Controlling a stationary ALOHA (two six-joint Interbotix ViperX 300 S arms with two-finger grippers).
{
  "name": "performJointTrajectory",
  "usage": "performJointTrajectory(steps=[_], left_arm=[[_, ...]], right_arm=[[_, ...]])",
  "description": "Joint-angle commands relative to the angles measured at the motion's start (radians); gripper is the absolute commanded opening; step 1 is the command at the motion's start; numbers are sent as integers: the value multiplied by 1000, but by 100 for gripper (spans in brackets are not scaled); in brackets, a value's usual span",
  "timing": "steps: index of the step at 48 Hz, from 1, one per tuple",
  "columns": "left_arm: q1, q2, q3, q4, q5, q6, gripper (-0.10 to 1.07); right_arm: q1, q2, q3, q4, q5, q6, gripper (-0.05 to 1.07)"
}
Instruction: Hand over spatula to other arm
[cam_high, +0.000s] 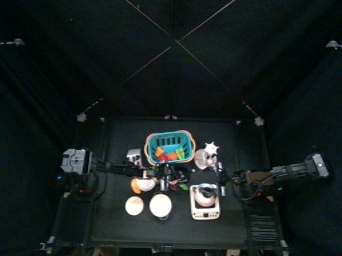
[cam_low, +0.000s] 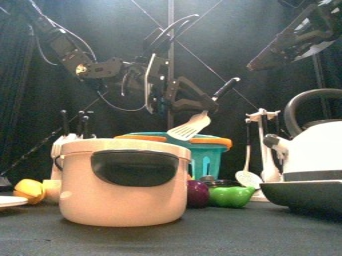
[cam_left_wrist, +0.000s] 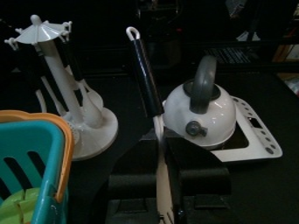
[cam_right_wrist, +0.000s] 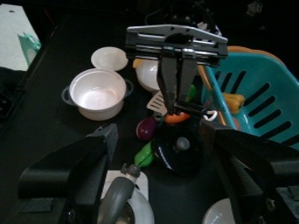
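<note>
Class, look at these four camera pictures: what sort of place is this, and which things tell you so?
Probably a robot test pen staged as a kitchen: black curtains enclose a small black table crowded with a kettle, an open pot and a teal basket.

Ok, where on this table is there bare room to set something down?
Free: the table's back-left corner, beside the teal basket, and the front strip ahead of the cream bowls and the kettle. Crowded: the middle, where the left gripper holds the spatula up, facing the open right gripper.
</note>
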Motion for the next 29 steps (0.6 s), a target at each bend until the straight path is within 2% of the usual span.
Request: performJointTrajectory(steps=[1,29], left_arm=[[5,-23,-12,0,-17,0,33],[3,-9,-28,-2,-20,0,33]], right_arm=[[-3,-9,-6,0,-8,2,103],[-11,-48,25,14,8,8,103]])
